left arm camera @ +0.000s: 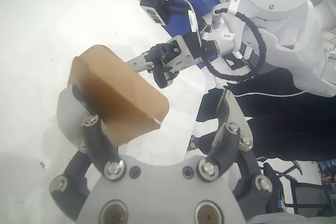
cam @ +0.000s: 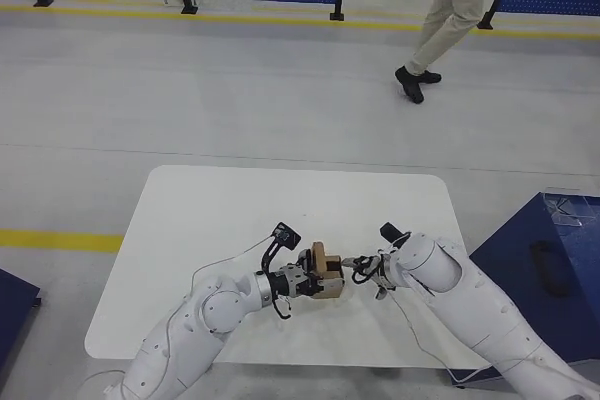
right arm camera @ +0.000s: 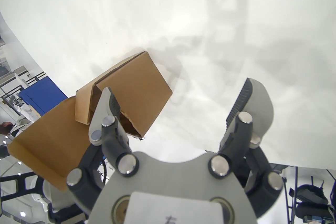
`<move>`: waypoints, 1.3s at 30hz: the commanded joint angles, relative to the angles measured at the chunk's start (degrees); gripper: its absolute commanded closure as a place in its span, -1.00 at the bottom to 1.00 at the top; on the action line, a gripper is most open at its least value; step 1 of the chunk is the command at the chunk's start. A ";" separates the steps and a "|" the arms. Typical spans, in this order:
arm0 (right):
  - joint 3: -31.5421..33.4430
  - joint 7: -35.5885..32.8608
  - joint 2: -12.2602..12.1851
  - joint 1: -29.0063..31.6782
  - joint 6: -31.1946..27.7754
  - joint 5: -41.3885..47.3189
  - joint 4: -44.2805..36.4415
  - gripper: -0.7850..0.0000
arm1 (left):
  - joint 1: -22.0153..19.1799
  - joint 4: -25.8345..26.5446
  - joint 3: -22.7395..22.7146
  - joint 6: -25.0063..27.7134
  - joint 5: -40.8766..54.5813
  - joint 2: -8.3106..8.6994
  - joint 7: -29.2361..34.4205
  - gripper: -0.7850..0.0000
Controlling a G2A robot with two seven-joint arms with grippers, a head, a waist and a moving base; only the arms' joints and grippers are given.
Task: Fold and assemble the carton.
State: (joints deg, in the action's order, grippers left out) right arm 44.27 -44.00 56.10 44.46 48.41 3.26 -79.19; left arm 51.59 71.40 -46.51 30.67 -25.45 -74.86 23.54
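Observation:
A small brown cardboard carton (cam: 326, 271) stands half folded near the front middle of the white table (cam: 280, 200), between my two arms. My left gripper (cam: 307, 281) is open wide. In the left wrist view, one of its fingers (left arm camera: 72, 107) lies against the carton (left arm camera: 118, 93) while the other finger (left arm camera: 228, 109) hangs free. My right gripper (cam: 359, 268) is open too. One of its fingers (right arm camera: 106, 107) rests at the carton's open end (right arm camera: 136, 86), beside a loose flap (right arm camera: 50, 135). In the left wrist view, the right gripper (left arm camera: 136, 63) touches the carton's far side.
A blue bin (cam: 555, 280) stands off the table's right side and another blue object (cam: 0, 300) off its left. The table's front edge (cam: 280, 362) runs close behind the grippers. The far half of the table is bare.

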 commanded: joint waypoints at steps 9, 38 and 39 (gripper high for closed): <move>-0.58 -2.86 0.58 -1.95 0.24 -0.20 1.46 -1.00 | -1.00 -2.45 0.86 -0.03 -2.19 -0.67 0.07 -1.00; 4.47 -5.77 -1.42 2.19 -3.88 -0.21 -3.41 -1.00 | -0.58 -3.59 -1.11 2.28 -2.31 -1.05 0.12 -1.00; 4.45 -5.82 -1.36 2.23 -4.36 0.01 -3.58 -1.00 | -0.57 -3.59 -1.12 2.23 -2.41 -1.08 0.10 -1.00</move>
State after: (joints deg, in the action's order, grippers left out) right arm 48.76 -49.82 54.68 46.66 44.48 3.09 -82.61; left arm 51.00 67.81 -47.61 32.96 -27.73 -75.91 23.68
